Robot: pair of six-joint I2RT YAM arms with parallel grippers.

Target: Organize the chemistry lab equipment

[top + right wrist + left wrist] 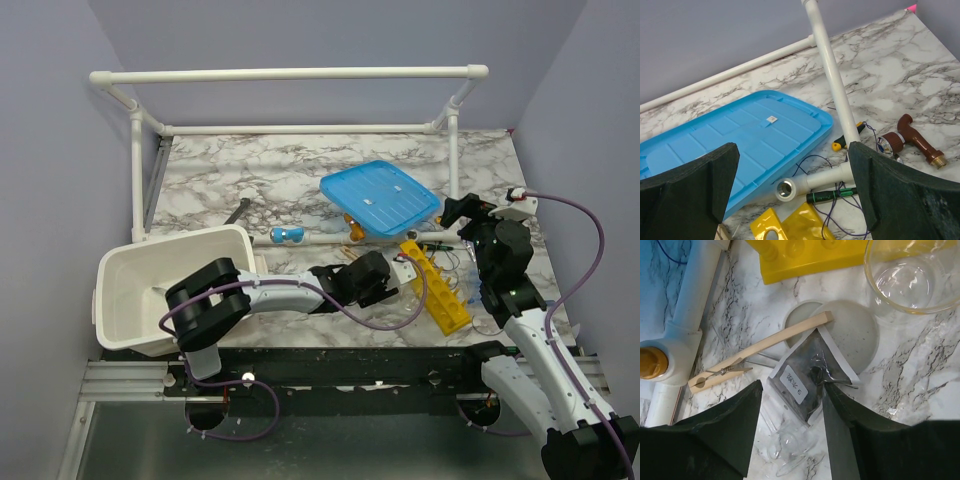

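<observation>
Left pincer is half open and low over the bench, straddling a little packet with dark stuff and a label inside. Nothing is pinched yet. I reckon that's the reason for the lineup: one finger each side of the packet, ready to close. Right pincer is wide open and empty, hanging high to the right of the blue lid, probably just parked out of the way.

The lab gear is bunched right of centre on the bench, between the lid and the near edge. It's well apart from the white tub, which sits open by the left arm's base, I'd guess as the drop-off.

Count from the left wrist:
- one packet
- one wooden peg, its tip over the edge of two overlapping grey discs
- one glass beaker
- one yellow rack
- one small clear glass thing under the fingers, too blurry to name

Right wrist adds one marker, one screwdriver and one brown fitting.
</observation>
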